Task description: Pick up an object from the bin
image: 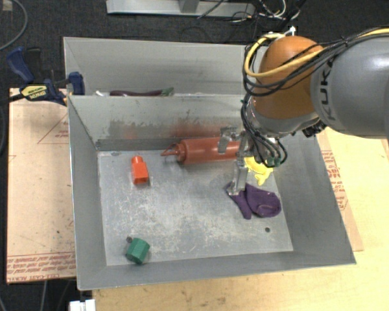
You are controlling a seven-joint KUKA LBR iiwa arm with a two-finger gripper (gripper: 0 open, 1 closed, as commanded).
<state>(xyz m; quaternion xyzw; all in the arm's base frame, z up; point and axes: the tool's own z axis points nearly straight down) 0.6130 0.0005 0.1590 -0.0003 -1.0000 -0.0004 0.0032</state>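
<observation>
One camera looks down from well above the gripper (240, 183), a little aslant, taking in the whole bin (181, 222).

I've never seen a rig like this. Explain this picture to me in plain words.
One camera looks down into a grey metal bin from above, slightly sideways. The big grey shape from the right is a robot arm; the orange dome and cables are part of it. Its gripper hangs low at the bin's right, by a purple soft thing and a yellow thing. A reddish-brown bottle lies on its side near the back wall. An orange block and a green cap lie to the left. I cannot tell that anything is held.
</observation>
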